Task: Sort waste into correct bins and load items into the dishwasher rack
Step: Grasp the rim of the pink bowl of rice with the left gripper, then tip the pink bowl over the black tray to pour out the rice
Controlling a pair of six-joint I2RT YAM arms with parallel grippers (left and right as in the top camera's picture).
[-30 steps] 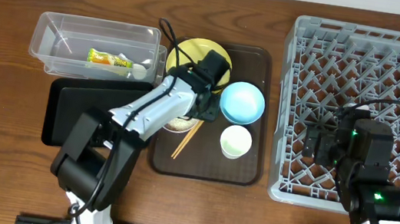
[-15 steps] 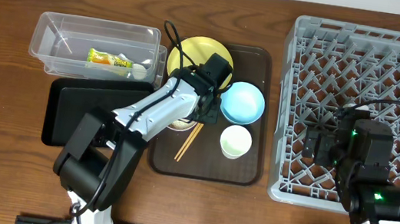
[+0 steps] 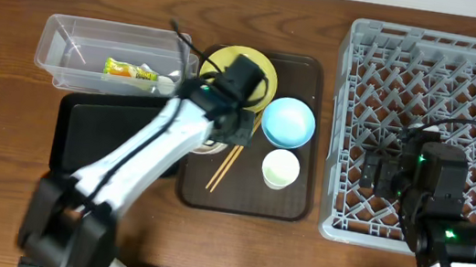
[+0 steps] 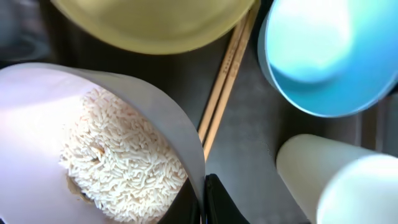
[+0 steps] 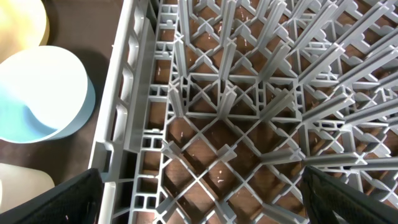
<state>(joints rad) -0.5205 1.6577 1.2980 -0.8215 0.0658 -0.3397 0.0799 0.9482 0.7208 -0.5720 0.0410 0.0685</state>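
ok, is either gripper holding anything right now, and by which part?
The left gripper appears to pinch the white bowl of rice by its rim. The right gripper is open over the rack, holding nothing.

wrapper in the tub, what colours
Yellow, green and orange; the wrapper shows best in the overhead view.

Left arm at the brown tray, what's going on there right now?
The left gripper pinches the rim of the white bowl, which holds the rice, at the brown tray. The snack wrapper already lies in the clear tub. The right gripper hangs open over the dishwasher rack; no dishes show in it.
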